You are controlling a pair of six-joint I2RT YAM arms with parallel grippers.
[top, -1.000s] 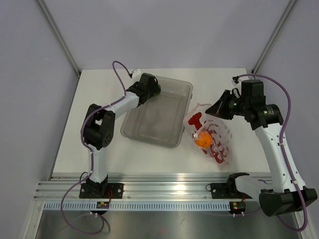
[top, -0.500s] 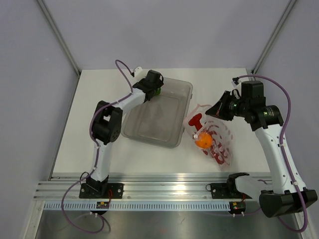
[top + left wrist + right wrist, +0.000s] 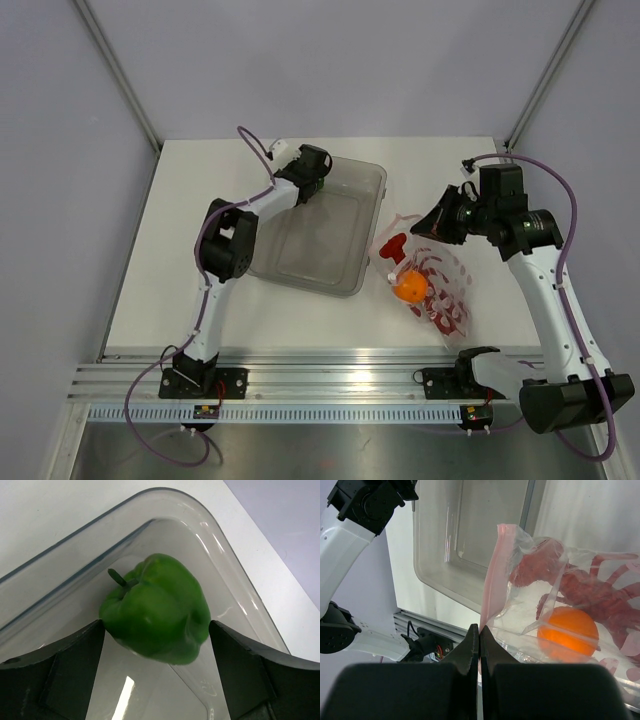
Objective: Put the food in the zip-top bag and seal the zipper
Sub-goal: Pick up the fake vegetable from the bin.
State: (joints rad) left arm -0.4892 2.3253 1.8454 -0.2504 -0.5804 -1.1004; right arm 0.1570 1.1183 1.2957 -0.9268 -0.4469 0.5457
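The green bell pepper (image 3: 155, 612) lies in the far left corner of the clear tray (image 3: 240, 580). My left gripper (image 3: 156, 626) stands wide around it, a fingertip touching each side. The zip-top bag (image 3: 440, 290) lies right of the tray with the orange fruit (image 3: 568, 632) and the red lobster (image 3: 580, 587) inside; the lobster's tail (image 3: 393, 245) is at the mouth. My right gripper (image 3: 479, 630) is shut on the pinkish zipper (image 3: 492, 565) and holds the mouth edge up. From above, the left gripper (image 3: 312, 172) hides the pepper, and the right gripper (image 3: 428, 224) hangs over the bag's far end.
The rigid tray (image 3: 310, 250) fills the middle of the white table, its right wall close to the bag. The left arm's elbow (image 3: 228, 245) hangs over the tray's left rim. The metal rail (image 3: 330, 385) with both arm bases runs along the near edge.
The left arm has stretched further to the tray's far left corner, and its fingers now stand around the pepper. The right gripper has shifted slightly and the bag has moved a little with it.
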